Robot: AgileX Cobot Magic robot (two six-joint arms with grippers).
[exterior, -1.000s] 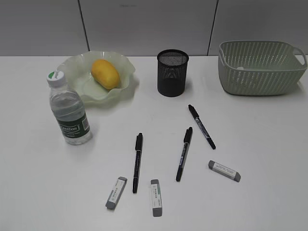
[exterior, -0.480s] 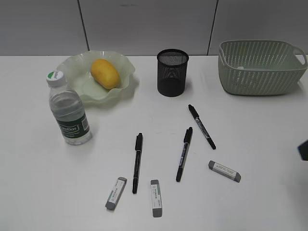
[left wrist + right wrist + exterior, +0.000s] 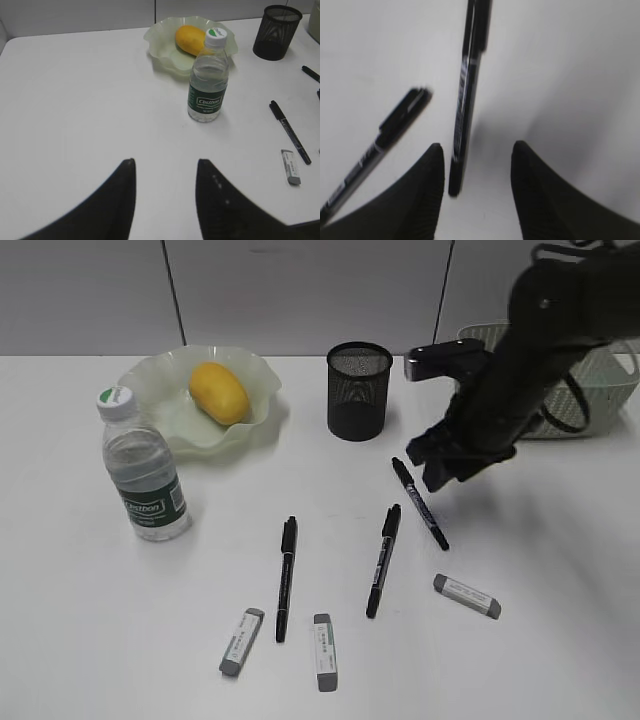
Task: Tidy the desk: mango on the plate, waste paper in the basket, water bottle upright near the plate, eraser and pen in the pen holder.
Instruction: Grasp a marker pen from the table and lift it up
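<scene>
R tool hung over the rightmost pen, jaws apart w/ nothing between them; in wrist view that pen ran up from between the fingers, not touching either. L tool hovered high over bare counter, jaws apart, empty. Mango sat on the plate. Water bottle stood upright just beside the plate. Pen holder stood behind the pens. Three erasers, e.g., lay flat at front. Basket sat back R, partly behind the arm.
</scene>
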